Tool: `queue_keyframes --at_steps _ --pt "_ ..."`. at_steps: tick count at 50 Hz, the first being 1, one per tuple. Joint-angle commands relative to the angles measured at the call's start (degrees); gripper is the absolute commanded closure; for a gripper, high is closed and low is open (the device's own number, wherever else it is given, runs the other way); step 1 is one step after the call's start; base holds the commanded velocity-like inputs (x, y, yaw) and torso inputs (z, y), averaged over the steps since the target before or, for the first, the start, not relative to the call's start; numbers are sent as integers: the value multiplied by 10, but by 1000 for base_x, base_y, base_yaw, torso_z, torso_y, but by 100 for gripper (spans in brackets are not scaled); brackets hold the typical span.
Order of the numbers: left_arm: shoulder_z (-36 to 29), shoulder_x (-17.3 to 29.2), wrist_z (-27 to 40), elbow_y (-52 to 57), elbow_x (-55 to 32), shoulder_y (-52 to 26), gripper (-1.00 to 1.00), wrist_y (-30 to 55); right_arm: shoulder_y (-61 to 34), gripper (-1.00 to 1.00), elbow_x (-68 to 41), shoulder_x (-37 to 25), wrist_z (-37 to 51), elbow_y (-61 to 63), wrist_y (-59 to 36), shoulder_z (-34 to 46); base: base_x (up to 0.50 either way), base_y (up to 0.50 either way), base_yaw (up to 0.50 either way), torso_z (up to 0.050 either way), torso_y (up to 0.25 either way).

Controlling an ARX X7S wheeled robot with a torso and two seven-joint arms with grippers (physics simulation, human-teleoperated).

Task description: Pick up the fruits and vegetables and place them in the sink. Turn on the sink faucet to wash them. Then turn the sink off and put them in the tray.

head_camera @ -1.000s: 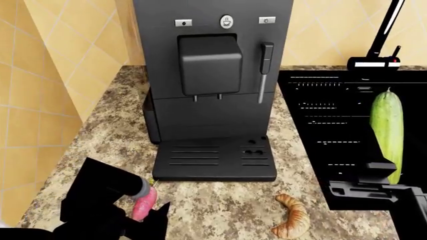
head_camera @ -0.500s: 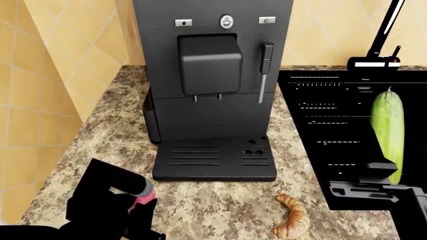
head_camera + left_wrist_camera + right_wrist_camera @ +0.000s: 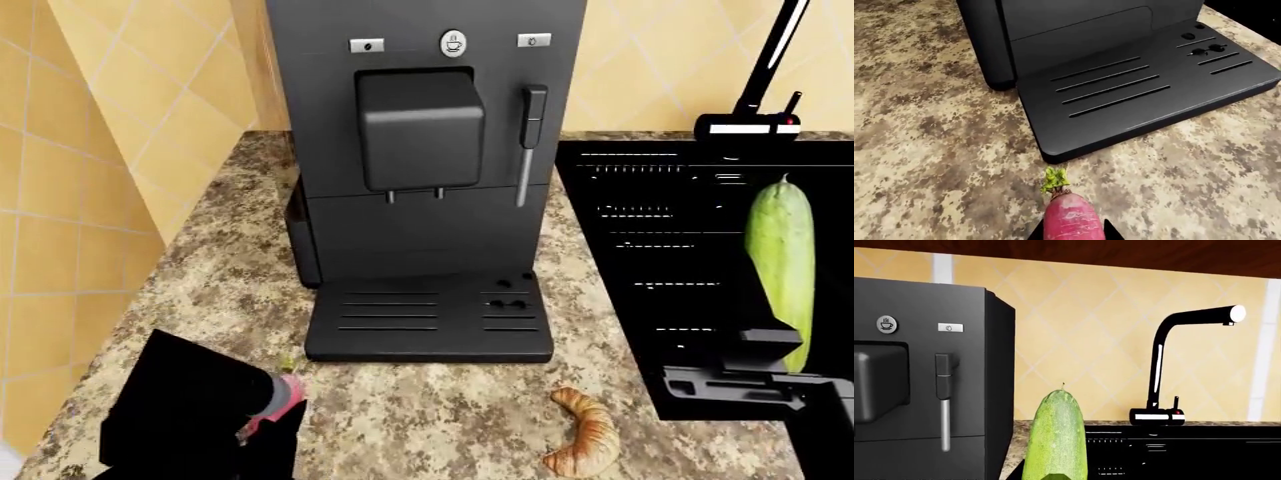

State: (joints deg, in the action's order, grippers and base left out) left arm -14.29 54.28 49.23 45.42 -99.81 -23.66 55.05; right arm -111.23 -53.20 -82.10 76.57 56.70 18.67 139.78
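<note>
- Broadly: speckled granite counter (image 3: 214,260), tiled wall behind; nothing yet resting in the basin as far as shown.
- Black coffee machine (image 3: 424,150) upright at centre, drip plate (image 3: 1134,85) slotted; not part of the job.
- Glossy black sink (image 3: 641,250) to the right of the machine, ribbed drainer section visible; basin floor not seen clearly.
- Faucet (image 3: 1167,365): tall black spout, small lever with red dot (image 3: 1177,411) upright; no water seen, presumably off and untouched.
- Right gripper (image 3: 754,345) closed around the lower end of the cucumber (image 3: 782,265), holding it upright above the sink; right wrist view shows the cucumber (image 3: 1054,435) rising straight from the jaws.
- Left gripper (image 3: 260,420) low over the counter in front of the machine, clamped on the radish (image 3: 1073,220); leaf tuft pointing toward the drip plate. Only a pink sliver of it visible from the head view; cannot tell whether lifted clear of the counter.
- Croissant (image 3: 583,430) lying on the counter between machine and sink edge; to be left alone.
- Tray: not in view.
- Progress, judged: early. Both items gripped, neither released into the sink. Remaining: drop both, lever on, wash, lever off, transfer to tray.
</note>
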Motion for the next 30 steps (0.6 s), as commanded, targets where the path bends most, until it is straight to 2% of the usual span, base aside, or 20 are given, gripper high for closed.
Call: queue_keyframes --at_steps 1,11,19,24,30 --pt "67 41 16 85 -32 37 100 -55 -17 100 -5 -19 -15 17 -22 -8 0 0 0 0 0" --pt "139 61 2 144 -43 79 100 -90 -36 100 -11 -32 -11 33 -36 11 0 0 0 0 1" --pt "237 -6 24 144 -101 84 100 0 -136 100 18 -16 6 33 -8 142 0 -24 0 0 0" --pt "250 -20 32 143 -116 79 100 19 -232 100 41 13 36 33 30 268 1 -500 0 0 0" --pt "256 -31 36 139 -121 76 100 31 -236 100 45 19 43 33 36 277 1 -500 0 0 0"
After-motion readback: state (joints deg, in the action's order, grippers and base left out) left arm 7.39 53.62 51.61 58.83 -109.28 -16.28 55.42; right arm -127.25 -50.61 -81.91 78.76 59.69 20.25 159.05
